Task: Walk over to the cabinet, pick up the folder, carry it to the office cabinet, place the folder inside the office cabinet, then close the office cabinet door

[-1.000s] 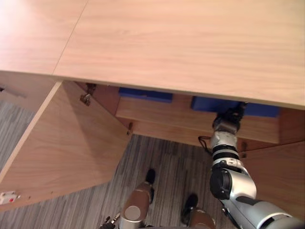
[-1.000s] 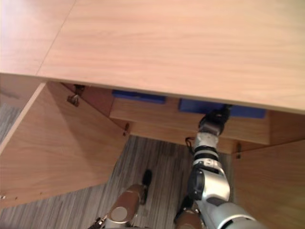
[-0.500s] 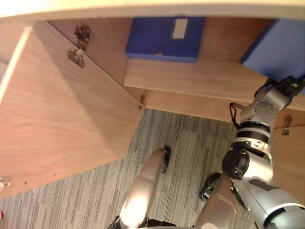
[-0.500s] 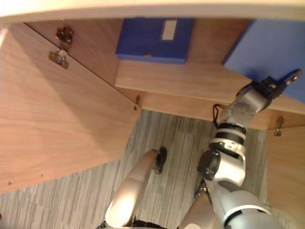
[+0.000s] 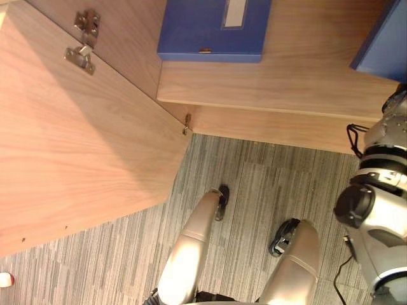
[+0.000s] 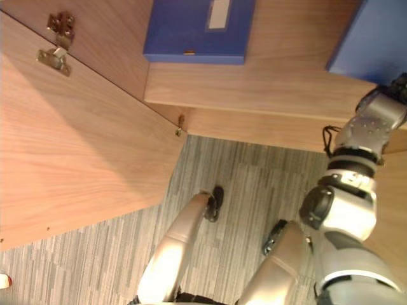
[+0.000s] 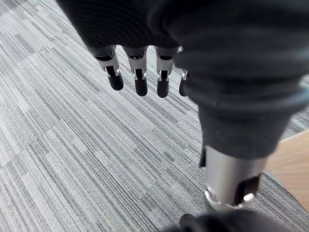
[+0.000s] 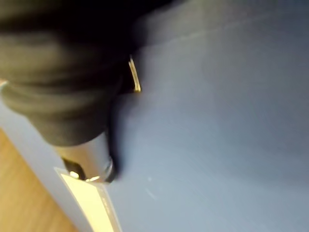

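Cabinet shelf (image 6: 254, 89), blue folder (image 8: 217, 121) touching right hand (image 8: 91, 152), grip impossible to tell

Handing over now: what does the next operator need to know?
Left hand: open, idle over the carpet.
Right hand: against the blue folder at the right end of the shelf; grip unclear.
A second folder lies flat on the shelf further left. The cabinet door stands open.
Left to do, probably: settle the blue folder, withdraw, close the door.
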Tool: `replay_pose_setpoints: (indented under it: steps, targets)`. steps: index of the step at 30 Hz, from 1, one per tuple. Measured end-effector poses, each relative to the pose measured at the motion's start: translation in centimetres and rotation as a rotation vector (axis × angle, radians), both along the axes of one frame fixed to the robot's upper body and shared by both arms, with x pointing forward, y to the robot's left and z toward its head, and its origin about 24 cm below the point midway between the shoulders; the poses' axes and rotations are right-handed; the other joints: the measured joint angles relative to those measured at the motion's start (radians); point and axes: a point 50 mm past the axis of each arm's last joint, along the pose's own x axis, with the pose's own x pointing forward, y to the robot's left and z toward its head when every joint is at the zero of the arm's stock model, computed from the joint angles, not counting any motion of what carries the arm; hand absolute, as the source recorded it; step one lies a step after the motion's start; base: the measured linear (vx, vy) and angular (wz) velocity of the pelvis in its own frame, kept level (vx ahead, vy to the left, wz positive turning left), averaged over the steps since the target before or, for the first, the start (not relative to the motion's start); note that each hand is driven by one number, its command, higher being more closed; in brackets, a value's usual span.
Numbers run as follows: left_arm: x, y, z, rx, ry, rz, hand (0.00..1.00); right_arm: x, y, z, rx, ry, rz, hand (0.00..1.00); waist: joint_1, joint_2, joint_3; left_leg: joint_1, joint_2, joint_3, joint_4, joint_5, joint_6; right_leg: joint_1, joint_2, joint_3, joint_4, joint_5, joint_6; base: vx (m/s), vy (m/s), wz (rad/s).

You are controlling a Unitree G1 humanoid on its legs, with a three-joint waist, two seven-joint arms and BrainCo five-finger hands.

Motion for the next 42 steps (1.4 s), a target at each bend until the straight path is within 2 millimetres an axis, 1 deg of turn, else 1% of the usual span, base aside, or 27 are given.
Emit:
replay_pose_setpoints:
  steps: [1,3,7,9,13,14,15,17,20,25,27,33,37,38,40,42]
  targets:
    - [0.1,0.2,0.0,0.005,-0.003,-0.001,0.00,0.5,0.5,0.3,-0.065,0.050,0.022,1.00,-0.008,-0.002,0.002,-0.009,0.000,-0.005,-0.001,0.003,-0.001,-0.006,0.001,-0.004,0.001,0.000,0.000,0.04,-0.013,0.06]
    - [0.0,0.4,0.1,0.010,-0.002,0.002,0.00,1.1,1.2,0.5,-0.097,0.081,0.043,1.00,-0.012,-0.006,0.004,-0.012,0.001,-0.013,-0.002,0.005,-0.004,-0.006,0.002,-0.010,0.000,0.000,0.000,0.05,-0.016,0.06]
    - [0.1,0.5,0.2,0.016,-0.008,0.009,0.00,1.7,2.3,1.4,-0.147,0.106,0.067,1.00,-0.013,-0.014,0.009,-0.014,0.000,-0.019,-0.011,0.011,-0.006,-0.006,0.001,-0.015,-0.001,0.000,0.000,0.04,-0.021,0.05]
    - [0.1,0.7,0.3,0.017,-0.016,0.022,0.00,2.1,3.0,2.2,-0.201,0.117,0.092,1.00,-0.013,-0.020,0.013,-0.015,-0.002,-0.021,-0.019,0.019,-0.010,-0.007,0.000,-0.017,-0.004,0.000,0.000,0.03,-0.016,0.05]
    - [0.1,0.7,0.3,0.008,-0.014,0.038,0.00,2.3,3.9,3.7,-0.280,0.123,0.107,1.00,-0.012,-0.021,0.014,-0.028,-0.003,-0.026,-0.021,0.023,-0.011,-0.018,0.000,-0.021,-0.002,0.000,0.000,0.03,-0.012,0.03]
    - [0.1,0.7,0.3,0.008,-0.014,0.039,0.00,2.2,4.2,4.5,-0.303,0.111,0.107,1.00,-0.013,-0.021,0.015,-0.040,-0.003,-0.026,-0.021,0.026,-0.010,-0.032,-0.001,-0.020,0.002,0.000,-0.001,0.04,-0.015,0.04]
    - [0.2,0.7,0.3,0.010,-0.014,0.041,0.00,2.2,4.4,5.2,-0.307,0.091,0.109,1.00,-0.013,-0.021,0.017,-0.052,-0.003,-0.026,-0.021,0.030,-0.010,-0.045,-0.001,-0.020,0.005,0.001,-0.001,0.05,-0.017,0.04]
    - [0.3,0.7,0.3,0.013,-0.018,0.044,0.00,2.1,4.5,5.7,-0.307,0.075,0.108,1.00,-0.012,-0.021,0.026,-0.055,-0.003,-0.027,-0.021,0.031,-0.011,-0.051,-0.002,-0.020,0.008,0.001,-0.002,0.06,-0.026,0.02]
    - [0.3,0.7,0.3,0.015,-0.015,0.050,0.00,2.0,4.4,5.8,-0.291,0.061,0.098,1.00,-0.011,-0.021,0.026,-0.062,-0.003,-0.027,-0.023,0.032,-0.012,-0.059,-0.001,-0.020,0.009,0.001,-0.002,0.06,-0.022,0.01]
    - [0.3,0.7,0.3,0.022,-0.010,0.063,0.00,1.6,3.7,5.9,-0.190,-0.007,0.081,1.00,-0.012,-0.020,0.026,-0.071,-0.004,-0.027,-0.025,0.034,-0.015,-0.071,-0.002,-0.018,0.012,0.001,-0.002,0.07,-0.020,0.01]
    - [0.3,0.7,0.3,0.022,-0.011,0.065,0.00,0.9,2.8,6.1,-0.122,-0.057,0.051,1.00,-0.011,-0.020,0.026,-0.071,-0.011,-0.028,-0.035,0.043,-0.019,-0.073,-0.005,-0.018,0.011,0.001,-0.002,0.05,-0.024,0.09]
    - [0.3,0.7,0.4,0.024,-0.014,0.071,0.00,-0.6,1.4,6.8,0.039,-0.170,-0.013,1.00,-0.010,-0.016,0.027,-0.080,-0.016,-0.029,-0.047,0.051,-0.019,-0.084,-0.006,-0.018,0.009,0.001,-0.002,0.05,-0.018,0.04]
    - [0.3,0.7,0.4,0.023,-0.015,0.081,0.00,-0.8,1.2,6.9,0.051,-0.183,-0.025,1.00,-0.012,-0.013,0.027,-0.098,-0.015,-0.028,-0.047,0.053,-0.018,-0.105,-0.005,-0.016,0.010,0.002,-0.005,0.07,-0.018,0.00]
    - [0.3,0.7,0.4,0.020,-0.018,0.090,0.00,-0.8,1.2,7.0,0.044,-0.180,-0.020,0.00,-0.012,-0.010,0.028,-0.101,-0.015,-0.029,-0.047,0.053,-0.018,-0.107,-0.004,-0.016,0.010,0.002,-0.005,0.07,-0.021,0.00]
    - [0.3,0.4,0.4,0.005,-0.020,0.116,0.00,-0.7,1.3,7.2,0.010,-0.164,-0.006,0.00,-0.014,-0.002,0.031,-0.103,-0.015,-0.028,-0.047,0.053,-0.017,-0.108,-0.004,-0.015,0.009,0.003,-0.006,0.08,-0.021,0.00]
    - [0.3,0.4,0.3,-0.001,-0.021,0.137,0.00,-0.7,1.5,7.6,-0.077,-0.124,-0.007,0.00,-0.013,-0.001,0.031,-0.103,-0.014,-0.028,-0.050,0.053,-0.017,-0.110,-0.003,-0.015,0.008,0.003,-0.006,0.06,-0.019,-0.01]
